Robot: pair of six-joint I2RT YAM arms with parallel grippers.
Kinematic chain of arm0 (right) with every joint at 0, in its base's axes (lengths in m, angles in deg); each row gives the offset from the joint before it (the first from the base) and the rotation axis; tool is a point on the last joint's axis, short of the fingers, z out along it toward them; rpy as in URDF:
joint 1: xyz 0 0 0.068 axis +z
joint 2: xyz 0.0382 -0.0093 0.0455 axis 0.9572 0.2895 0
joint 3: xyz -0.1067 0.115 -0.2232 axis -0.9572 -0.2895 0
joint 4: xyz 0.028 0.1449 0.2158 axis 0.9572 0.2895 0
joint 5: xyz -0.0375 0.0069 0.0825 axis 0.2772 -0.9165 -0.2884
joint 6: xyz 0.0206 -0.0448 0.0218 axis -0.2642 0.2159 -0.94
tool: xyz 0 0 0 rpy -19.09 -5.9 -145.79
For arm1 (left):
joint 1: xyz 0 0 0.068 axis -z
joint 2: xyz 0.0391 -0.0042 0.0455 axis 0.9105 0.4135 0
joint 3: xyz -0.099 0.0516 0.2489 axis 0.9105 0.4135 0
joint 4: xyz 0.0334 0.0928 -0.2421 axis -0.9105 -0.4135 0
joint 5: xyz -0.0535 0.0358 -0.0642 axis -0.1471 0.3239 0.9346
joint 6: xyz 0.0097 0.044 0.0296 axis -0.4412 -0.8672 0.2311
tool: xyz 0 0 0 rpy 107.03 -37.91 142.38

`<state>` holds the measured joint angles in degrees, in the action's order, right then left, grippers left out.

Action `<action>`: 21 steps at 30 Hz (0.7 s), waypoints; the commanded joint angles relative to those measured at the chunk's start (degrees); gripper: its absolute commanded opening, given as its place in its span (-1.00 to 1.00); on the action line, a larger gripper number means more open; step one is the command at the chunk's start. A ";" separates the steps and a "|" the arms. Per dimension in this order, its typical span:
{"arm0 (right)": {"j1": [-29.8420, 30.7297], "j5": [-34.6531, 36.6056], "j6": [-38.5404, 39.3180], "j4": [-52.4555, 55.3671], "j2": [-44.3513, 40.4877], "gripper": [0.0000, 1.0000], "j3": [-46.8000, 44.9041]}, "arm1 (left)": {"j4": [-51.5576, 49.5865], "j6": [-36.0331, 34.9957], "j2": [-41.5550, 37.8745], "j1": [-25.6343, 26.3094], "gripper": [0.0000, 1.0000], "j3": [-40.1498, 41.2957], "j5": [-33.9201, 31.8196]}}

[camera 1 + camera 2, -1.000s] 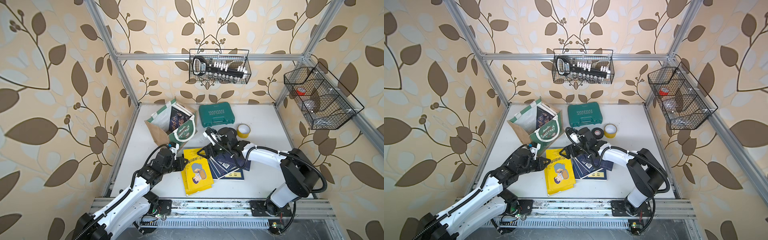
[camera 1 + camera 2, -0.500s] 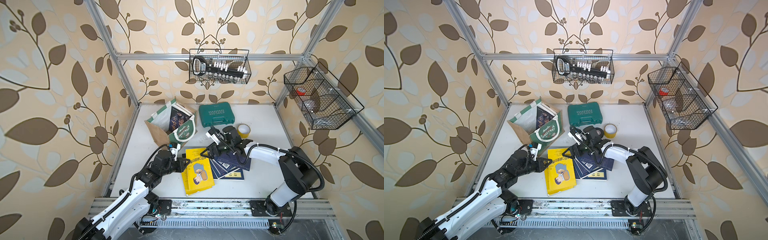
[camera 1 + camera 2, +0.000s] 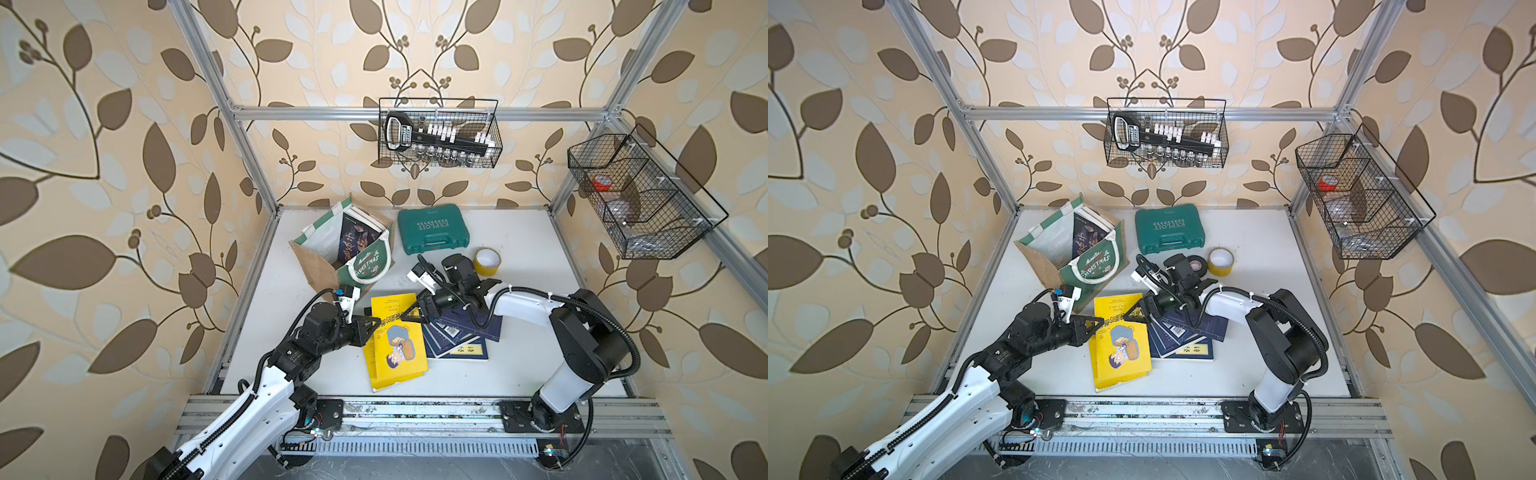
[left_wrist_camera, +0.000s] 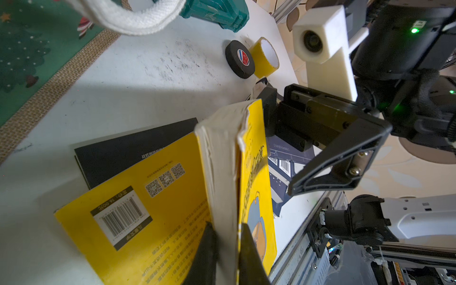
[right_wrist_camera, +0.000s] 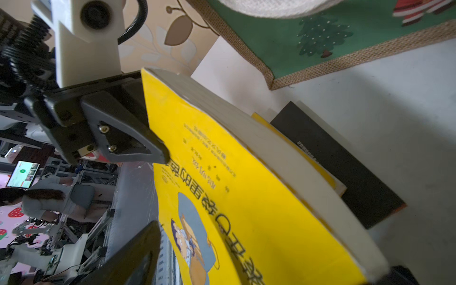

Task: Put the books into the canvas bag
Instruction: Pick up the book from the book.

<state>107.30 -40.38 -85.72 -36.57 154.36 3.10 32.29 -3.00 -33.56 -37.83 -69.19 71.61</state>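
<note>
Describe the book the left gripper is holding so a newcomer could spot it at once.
On the white table, look on the robot's side of the canvas bag. The yellow book is there beside the navy books. It alone shows a cartoon figure on its cover, and the left gripper is clamped on its edge.

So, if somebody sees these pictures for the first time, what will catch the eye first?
Most likely the bright yellow book at the front middle of the table, its edge clamped by the left fingers and tilted up, with the right fingers open at its opposite side. Next, the canvas bag standing open behind it to the left, with books inside, and the navy books spread beside the yellow one.
</note>
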 commanded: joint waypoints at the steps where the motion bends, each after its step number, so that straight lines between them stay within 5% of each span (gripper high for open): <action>1: 0.50 -6.49 1.28 -1.25 -0.46 0.55 1.19 | 5.51 -0.66 -0.21 0.20 -1.00 -0.84 2.00; 9: -0.04 -8.57 0.81 -1.17 -3.27 -0.31 1.28 | 4.66 -0.50 -0.43 0.20 -1.00 -1.51 1.16; 20: -1.11 -8.85 1.57 2.49 -9.22 -0.99 1.47 | 3.93 0.18 0.23 0.20 -1.00 -3.13 1.31; 21: -1.17 -8.85 1.31 2.63 -9.67 -1.00 1.47 | 3.68 0.36 0.35 0.20 -0.87 -3.81 1.65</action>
<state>106.12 -45.32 -85.70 -33.47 147.49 3.10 35.09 -3.07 -33.56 -37.76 -70.04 72.77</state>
